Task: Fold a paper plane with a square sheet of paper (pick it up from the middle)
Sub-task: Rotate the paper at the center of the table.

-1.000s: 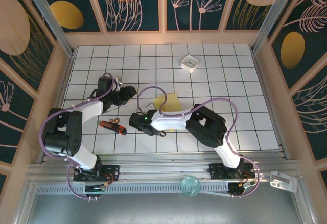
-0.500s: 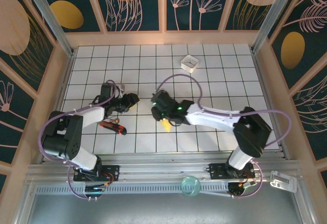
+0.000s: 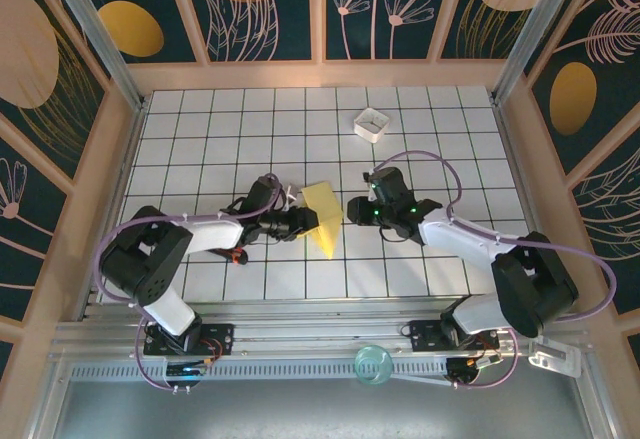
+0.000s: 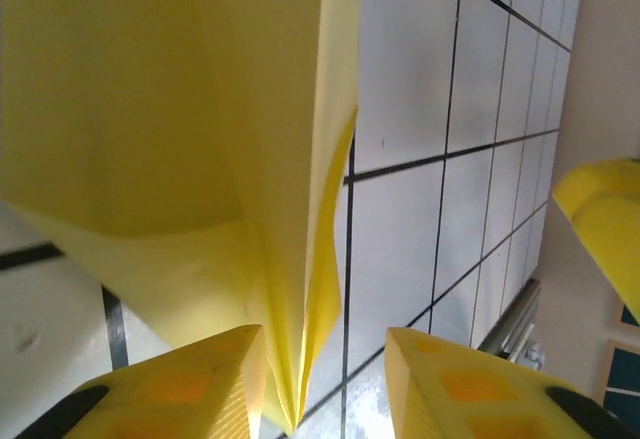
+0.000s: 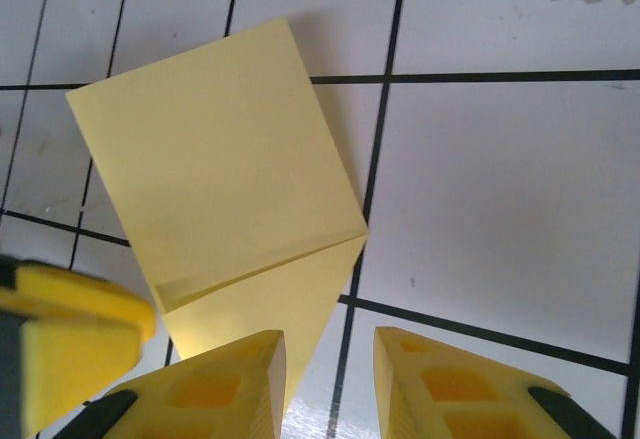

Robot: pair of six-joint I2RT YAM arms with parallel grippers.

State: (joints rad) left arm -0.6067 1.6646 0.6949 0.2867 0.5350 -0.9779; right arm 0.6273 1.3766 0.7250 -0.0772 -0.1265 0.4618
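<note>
Left gripper (image 4: pixel 322 344) is seen partly open with nothing pinched. A folded edge of the yellow sheet (image 4: pixel 150 109) is tucked between its fingers, right beside the left one, the rest spread out ahead. Right gripper (image 5: pixel 330 337) is parted a bit too, nothing grabbed. The sheet's pointed corner is clear of its fingertips.

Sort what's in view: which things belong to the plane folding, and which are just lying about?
In the job:
- paper, part-folded
- left gripper and right gripper, one on each side of it

Lying about:
- white box
- red tool, partly under the left arm
- teal disc on the front rail
</note>
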